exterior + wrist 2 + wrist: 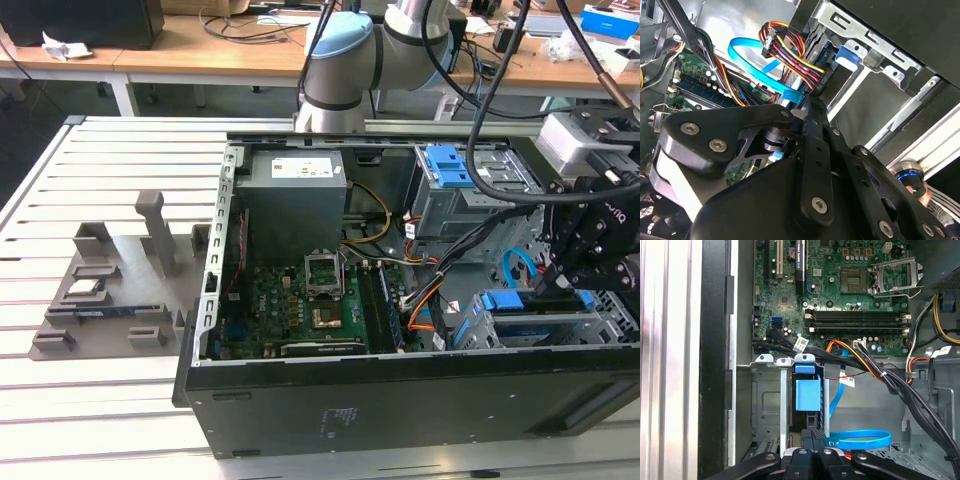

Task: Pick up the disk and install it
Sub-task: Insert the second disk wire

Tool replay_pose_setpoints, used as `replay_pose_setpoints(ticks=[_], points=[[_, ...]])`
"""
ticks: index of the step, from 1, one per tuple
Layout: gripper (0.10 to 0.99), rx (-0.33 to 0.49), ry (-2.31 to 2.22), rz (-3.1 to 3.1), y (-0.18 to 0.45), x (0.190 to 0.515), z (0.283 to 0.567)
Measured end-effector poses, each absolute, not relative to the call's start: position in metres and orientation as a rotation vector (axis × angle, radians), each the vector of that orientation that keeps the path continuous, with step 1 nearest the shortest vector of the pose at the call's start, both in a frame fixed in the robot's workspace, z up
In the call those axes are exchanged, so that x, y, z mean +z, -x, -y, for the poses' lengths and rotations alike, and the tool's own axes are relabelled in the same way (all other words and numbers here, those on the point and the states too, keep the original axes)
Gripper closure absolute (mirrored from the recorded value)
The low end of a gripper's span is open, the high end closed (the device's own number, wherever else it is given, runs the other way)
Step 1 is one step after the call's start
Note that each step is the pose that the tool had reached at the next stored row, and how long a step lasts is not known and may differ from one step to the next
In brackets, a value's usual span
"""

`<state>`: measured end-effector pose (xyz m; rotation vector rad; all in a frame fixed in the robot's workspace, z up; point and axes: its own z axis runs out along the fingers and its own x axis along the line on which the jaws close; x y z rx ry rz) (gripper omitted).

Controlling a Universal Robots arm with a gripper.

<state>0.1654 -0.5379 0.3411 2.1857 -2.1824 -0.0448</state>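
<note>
The disk shows as its bright blue frame (513, 303), lying in the grey drive bay (600, 325) at the front corner of the open computer case on the exterior view's right. In the first wrist view the blue frame (807, 395) sits inside the bay's metal rails, and its metal face is hidden. My gripper (560, 288) hangs just over the bay beside the frame. Its black fingers (815, 432) lie pressed together, tips right at the frame's end with nothing between them. In the second wrist view the gripper (809, 107) points at the bay's opening.
The case holds a green motherboard (300, 300), a grey power-supply box (295, 195) and an upper bay with a blue latch (447, 165). A blue flat cable (860, 440) and black cable bundle (890, 385) run close to the gripper. A grey fixture (110, 290) stands on the slatted table.
</note>
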Motion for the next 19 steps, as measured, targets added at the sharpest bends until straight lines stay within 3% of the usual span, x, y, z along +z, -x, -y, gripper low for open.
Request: replay_pose_setpoints(ticks=[4, 5, 7, 9, 14, 19], points=[[0.973, -0.044, -2.186, 2.182, -0.165, 0.341, 0.538], [0.910, -0.044, -2.186, 2.182, -0.165, 0.341, 0.538], [0.910, -0.045, -2.186, 2.182, -0.165, 0.350, 0.534], [0.984, -0.044, -2.185, 2.182, -0.165, 0.365, 0.529], [0.984, -0.044, -2.185, 2.182, -0.165, 0.393, 0.527], [0.984, -0.044, -2.185, 2.182, -0.165, 0.400, 0.527]])
